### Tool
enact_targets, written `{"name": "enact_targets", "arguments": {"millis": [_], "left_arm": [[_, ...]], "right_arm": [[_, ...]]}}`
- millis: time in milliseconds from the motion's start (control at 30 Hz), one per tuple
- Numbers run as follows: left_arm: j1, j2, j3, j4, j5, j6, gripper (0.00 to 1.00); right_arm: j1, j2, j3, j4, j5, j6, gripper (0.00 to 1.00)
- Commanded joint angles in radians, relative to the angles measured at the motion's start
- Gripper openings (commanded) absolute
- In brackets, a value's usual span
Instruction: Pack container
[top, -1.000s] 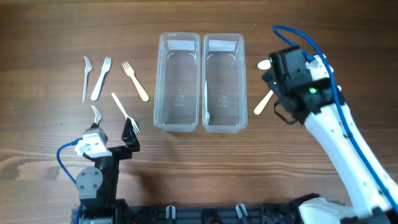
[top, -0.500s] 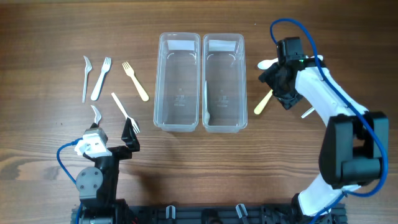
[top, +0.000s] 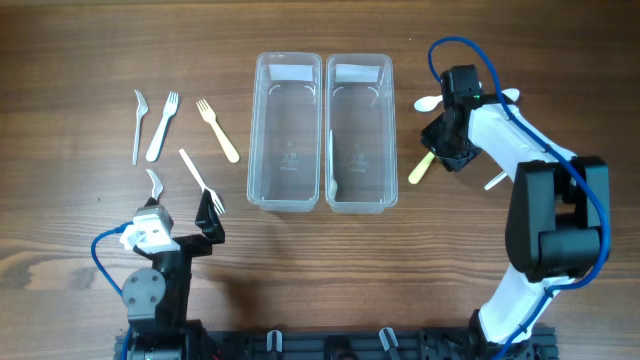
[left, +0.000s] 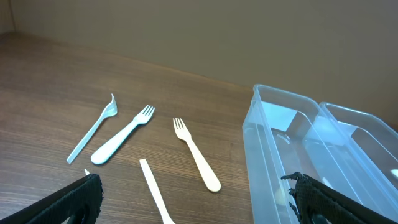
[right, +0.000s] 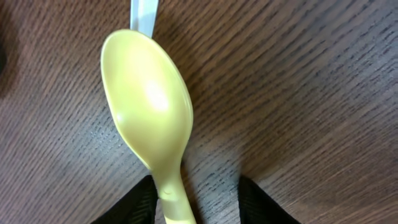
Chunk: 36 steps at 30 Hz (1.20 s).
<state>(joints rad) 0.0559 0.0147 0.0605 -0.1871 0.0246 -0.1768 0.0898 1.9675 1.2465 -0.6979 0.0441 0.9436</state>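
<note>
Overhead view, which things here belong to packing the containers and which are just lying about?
Job: left container, right container, yellow spoon between the fingers of the closing right gripper, cream fork, white fork, white spoons.
Lying about, likely: blue cable, idle left gripper.

The table is dark brown wood with a clear grain. Behind its far edge stands a plain tan wall, evenly lit.

Glossy yellow plastic spoon on matt grained wood table; clear smooth plastic containers.
</note>
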Motion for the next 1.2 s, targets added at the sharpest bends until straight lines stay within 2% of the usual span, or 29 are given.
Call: {"name": "enact_targets", "arguments": {"millis": [0, 67, 167, 300, 433, 600, 667, 733, 800, 933, 1000, 1100, 1167], "left_arm": [[0.008, -0.006, -0.005, 0.0, 0.008, 0.016, 1.0], [0.008, -0.006, -0.005, 0.0, 0.008, 0.016, 1.0], [0.008, -0.006, -0.005, 0.0, 0.008, 0.016, 1.0], [0.008, -0.006, -0.005, 0.0, 0.008, 0.016, 1.0], [0.008, -0.006, -0.005, 0.0, 0.008, 0.016, 1.0], [0.008, -0.006, -0.005, 0.0, 0.008, 0.016, 1.0], [0.008, -0.006, -0.005, 0.0, 0.008, 0.016, 1.0], [0.008, -0.006, -0.005, 0.0, 0.008, 0.016, 1.0], [0.008, -0.006, -0.005, 0.0, 0.008, 0.016, 1.0], [0.008, -0.006, -0.005, 0.0, 0.008, 0.016, 1.0], [0.008, -0.006, -0.005, 0.0, 0.008, 0.016, 1.0], [0.008, -0.006, -0.005, 0.0, 0.008, 0.016, 1.0], [0.008, -0.006, -0.005, 0.0, 0.008, 0.016, 1.0]], "right_arm": [[-0.001, 0.056, -0.011, -0.018, -0.031, 0.002, 0.34], [-0.001, 0.056, -0.011, -0.026, -0.036, 0.002, 0.32], [-0.001, 0.056, -0.011, -0.048, -0.045, -0.002, 0.22], [-0.001, 0.054, -0.01, -0.077, -0.045, -0.028, 0.05], [-0.001, 0.017, -0.01, -0.113, -0.019, -0.023, 0.04], [0.0, -0.231, -0.006, -0.179, 0.109, -0.043, 0.04], [0.013, -0.432, -0.006, -0.177, 0.102, -0.135, 0.04], [0.039, -0.531, -0.006, -0.172, 0.093, -0.19, 0.04], [0.117, -0.606, -0.006, -0.109, 0.023, -0.369, 0.04], [0.309, -0.615, -0.008, -0.019, 0.012, -0.533, 0.04], [0.377, -0.586, -0.01, 0.006, 0.052, -0.517, 0.04], [0.39, -0.492, -0.011, 0.006, 0.071, -0.5, 0.04], [0.391, -0.392, -0.011, 0.026, 0.009, -0.571, 0.04]]}}
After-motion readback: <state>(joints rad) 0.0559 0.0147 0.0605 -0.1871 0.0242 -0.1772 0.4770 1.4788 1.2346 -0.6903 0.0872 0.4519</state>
